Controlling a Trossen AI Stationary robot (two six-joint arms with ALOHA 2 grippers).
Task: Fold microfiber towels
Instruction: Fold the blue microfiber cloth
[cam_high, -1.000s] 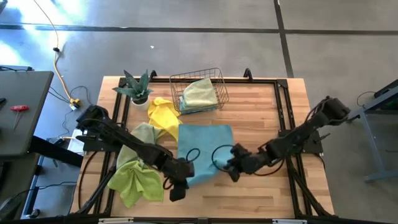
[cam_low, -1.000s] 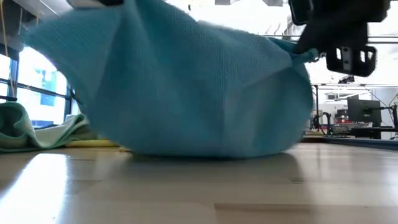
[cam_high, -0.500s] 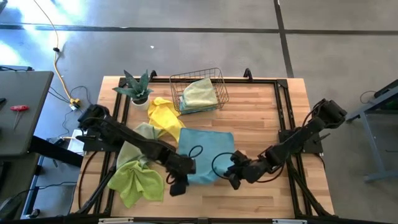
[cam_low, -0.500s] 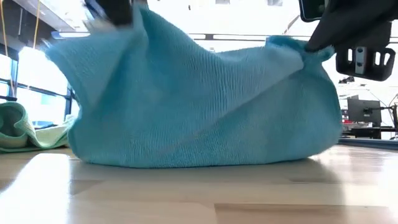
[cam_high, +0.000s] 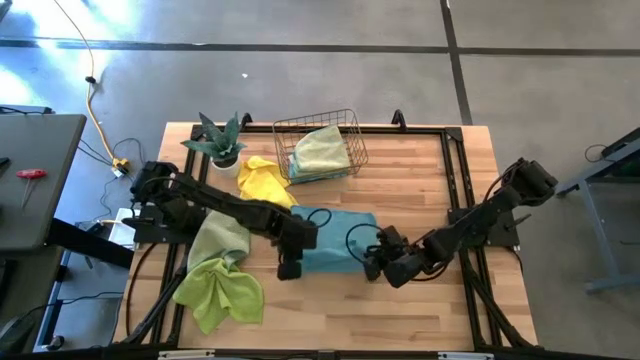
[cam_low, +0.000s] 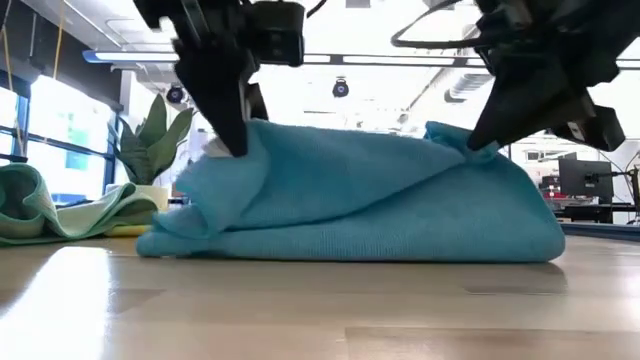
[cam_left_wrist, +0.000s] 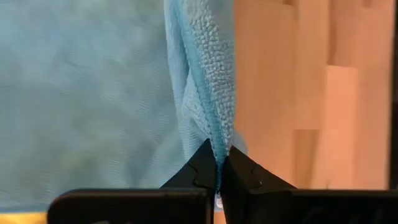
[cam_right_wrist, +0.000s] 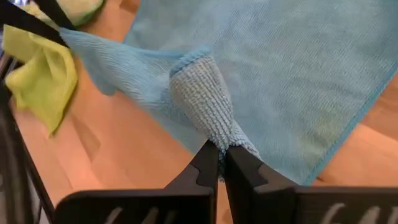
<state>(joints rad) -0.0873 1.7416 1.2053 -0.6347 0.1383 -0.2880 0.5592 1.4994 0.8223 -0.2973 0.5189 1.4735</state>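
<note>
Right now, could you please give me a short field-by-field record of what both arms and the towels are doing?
left gripper: shut on the light blue towel's corner
right gripper: shut on the light blue towel's other near corner
light blue towel: lying doubled over on the table
wire basket: holds a pale folded towel
yellow towel: loose beside the basket
lime green towel: crumpled near the left arm
potted plant: back left of the table

Bright backlight; blurred wrist foregrounds
</note>
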